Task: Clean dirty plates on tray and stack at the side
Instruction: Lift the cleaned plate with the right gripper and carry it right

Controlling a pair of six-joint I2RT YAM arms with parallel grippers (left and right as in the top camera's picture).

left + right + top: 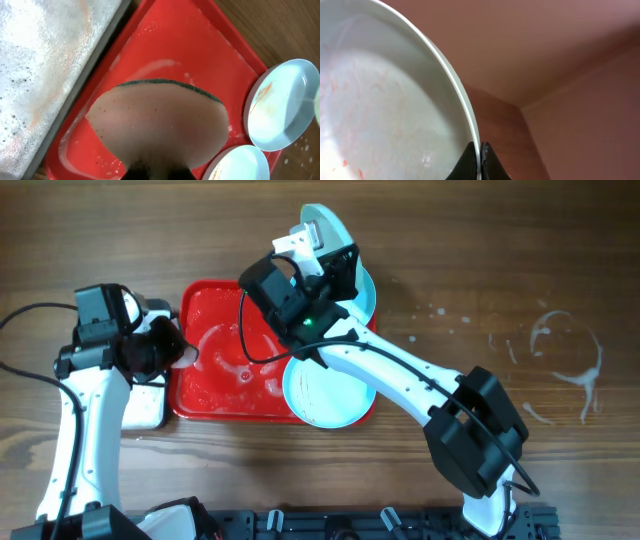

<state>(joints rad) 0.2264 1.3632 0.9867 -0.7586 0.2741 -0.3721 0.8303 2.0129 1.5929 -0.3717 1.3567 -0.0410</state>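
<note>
Wet wooden table [500,260]: red tray [215,385] at centre, foamy pan [40,60] just beside its left edge. Near plate [325,392] and far plate [368,295] sit at the tray's right edge, with the smeared third plate [380,100] tilted above them and the right gripper [480,155] pinching its rim. Left gripper [180,352] is clamped on the sponge [160,125] over the tray's left side.

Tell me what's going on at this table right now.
Two robot arms are washing dishes. The right pincer is clamped on the rim of a smeared plate, held up in the air. The left pincer holds a sponge over the wet red tray, beside a soapy pan. Two other plates with reddish smears sit at the tray's right end. Nothing is stacked aside yet.
</note>
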